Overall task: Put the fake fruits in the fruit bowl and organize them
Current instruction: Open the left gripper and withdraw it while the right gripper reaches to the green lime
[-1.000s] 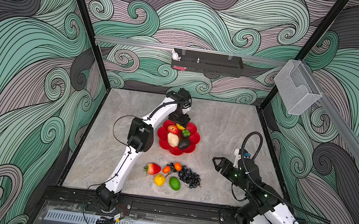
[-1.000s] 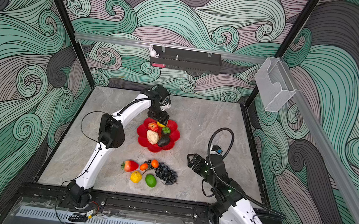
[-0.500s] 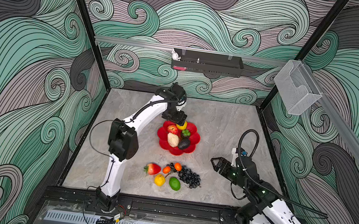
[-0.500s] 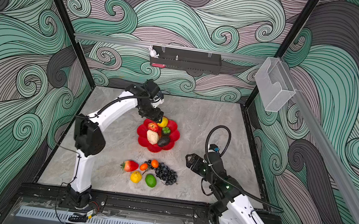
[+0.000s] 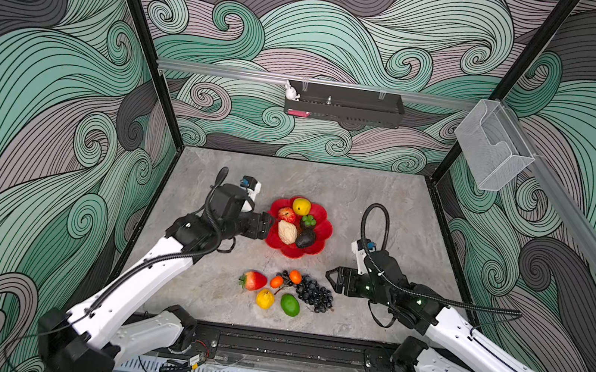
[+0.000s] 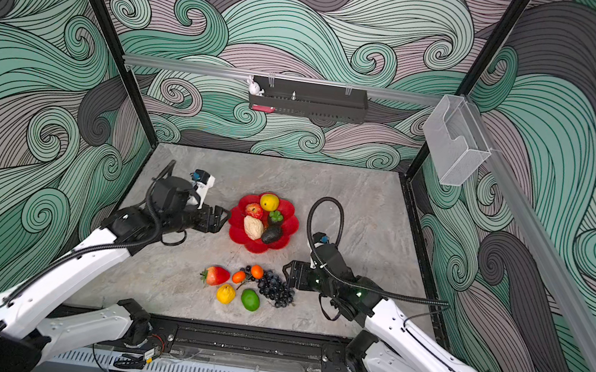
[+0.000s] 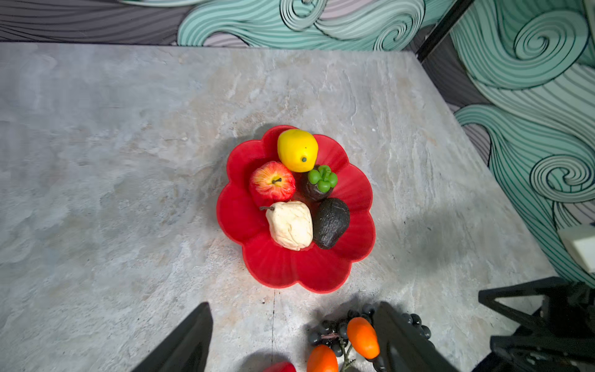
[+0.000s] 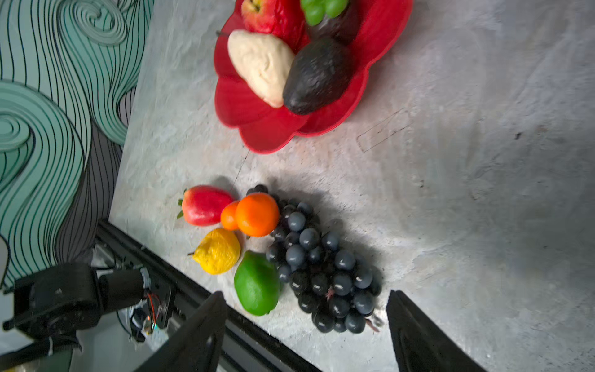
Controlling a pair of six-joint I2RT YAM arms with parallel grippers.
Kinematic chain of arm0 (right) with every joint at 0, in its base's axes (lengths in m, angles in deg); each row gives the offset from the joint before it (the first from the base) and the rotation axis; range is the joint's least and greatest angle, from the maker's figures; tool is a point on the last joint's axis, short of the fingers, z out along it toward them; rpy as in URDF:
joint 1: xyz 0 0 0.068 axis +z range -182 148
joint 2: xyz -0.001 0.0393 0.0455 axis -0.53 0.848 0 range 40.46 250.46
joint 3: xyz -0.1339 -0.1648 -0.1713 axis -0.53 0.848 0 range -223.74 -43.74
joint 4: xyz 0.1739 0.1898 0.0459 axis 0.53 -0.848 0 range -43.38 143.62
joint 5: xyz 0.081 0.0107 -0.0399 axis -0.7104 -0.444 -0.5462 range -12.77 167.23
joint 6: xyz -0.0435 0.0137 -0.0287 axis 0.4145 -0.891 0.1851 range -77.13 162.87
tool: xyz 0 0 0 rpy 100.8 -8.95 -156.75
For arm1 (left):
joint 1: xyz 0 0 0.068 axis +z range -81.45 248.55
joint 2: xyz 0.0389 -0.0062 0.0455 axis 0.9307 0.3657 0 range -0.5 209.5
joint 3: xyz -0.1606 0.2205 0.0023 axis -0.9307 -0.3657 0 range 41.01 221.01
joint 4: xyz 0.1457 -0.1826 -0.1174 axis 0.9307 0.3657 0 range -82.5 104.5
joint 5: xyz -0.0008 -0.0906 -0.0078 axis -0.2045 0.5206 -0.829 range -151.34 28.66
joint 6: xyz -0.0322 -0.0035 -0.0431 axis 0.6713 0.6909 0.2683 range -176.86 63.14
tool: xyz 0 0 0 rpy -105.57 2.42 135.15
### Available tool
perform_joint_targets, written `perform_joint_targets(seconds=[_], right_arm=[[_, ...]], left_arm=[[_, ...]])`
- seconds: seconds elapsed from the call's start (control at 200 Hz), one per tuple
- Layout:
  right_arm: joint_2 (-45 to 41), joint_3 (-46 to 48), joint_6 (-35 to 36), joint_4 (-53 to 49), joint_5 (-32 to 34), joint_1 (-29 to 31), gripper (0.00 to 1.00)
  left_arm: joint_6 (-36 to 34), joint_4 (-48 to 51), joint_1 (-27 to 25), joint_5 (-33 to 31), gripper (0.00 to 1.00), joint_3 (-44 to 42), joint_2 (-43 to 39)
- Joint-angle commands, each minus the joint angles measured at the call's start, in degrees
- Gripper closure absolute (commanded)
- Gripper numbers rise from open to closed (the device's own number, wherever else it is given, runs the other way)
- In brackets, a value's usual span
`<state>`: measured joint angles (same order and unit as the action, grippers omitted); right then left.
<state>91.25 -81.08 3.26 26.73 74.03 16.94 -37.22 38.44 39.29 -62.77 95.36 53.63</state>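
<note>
**Bowl half loaded; right tool lined up on the loose pile**

Fruit bowl [image 5: 293, 253] sits mid-desk [image 5: 364, 203]; it holds five pieces: yellow fruit [image 5: 301, 206], red apple [image 5: 286, 214], dark fruit with green cap [image 5: 308, 221], cream piece [image 5: 287, 231], dark avocado [image 5: 306, 239]; the front petals are bare.

Six pieces remain on the desk nearer the robot, clustered and partly touching: strawberry [image 5: 254, 280], two small oranges [image 5: 276, 281], grape bunch [image 5: 315, 295], yellow lemon [image 5: 265, 298], green lime [image 5: 289, 304].

Left tool [image 5: 271, 225]: spread, holding nothing, high above the desk, well off the bowl on the robot's left.

Right tool [image 5: 328, 275]: spread, holding nothing, just beside the grape bunch; its wrist view looks past both fingers onto grapes and lime.

Judgement: this is a gap between placements; the right arm seems about to pick, most likely the grapes.

Next move calls for a descent over the bunch and a close across its bulk; one orange lies against the bunch and the lime touches it, so both may be nudged; set-down should aim at the bare front petals.
</note>
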Motion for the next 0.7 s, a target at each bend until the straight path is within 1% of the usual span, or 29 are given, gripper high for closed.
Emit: perform_joint_targets(seconds=[0.0, 0.05, 0.14, 0.21, 0.325, 0.385, 0.565, 0.695], right_arm=[[2.11, -2.82, 2.27, -2.21, 2.23, 4.0, 0.23], [3.22, -3.79, 2.67, -3.2, 2.68, 6.15, 0.24], [5.99, -5.79, 3.55, -5.35, 4.72, 10.48, 0.24], [8.81, -7.0, 4.06, -6.08, 6.26, 13.5, 0.25], [14.46, -8.7, 4.41, -5.95, 7.41, 17.17, 0.26], [17.77, -10.18, 4.79, -6.08, 7.93, 19.0, 0.27], [26.62, -15.17, 5.66, -7.13, 8.8, 23.21, 0.28], [30.87, -17.47, 6.53, -7.66, 8.59, 24.13, 0.28]], left_arm=[[4.96, 3.36, 1.06, -11.01, 0.14, -3.44, -9.44], [6.16, 6.11, 1.37, -11.58, 0.13, -2.83, -13.49], [6.07, 8.37, 1.48, -10.86, 0.13, -1.3, -18.63], [4.22, 8.64, 1.47, -11.86, 0.13, -1.22, -21.92], [0.68, 8.88, 1.48, -16.32, 0.12, -2.25, -26.6], [-1.01, 8.79, 1.48, -17.63, 0.12, -3.18, -28.95], [-2.33, 8.7, 1.48, -18.12, 0.12, -6.74, -35.34], [-1.94, 9.64, 1.4, -18.6, 0.12, -7.77, -37.72]])
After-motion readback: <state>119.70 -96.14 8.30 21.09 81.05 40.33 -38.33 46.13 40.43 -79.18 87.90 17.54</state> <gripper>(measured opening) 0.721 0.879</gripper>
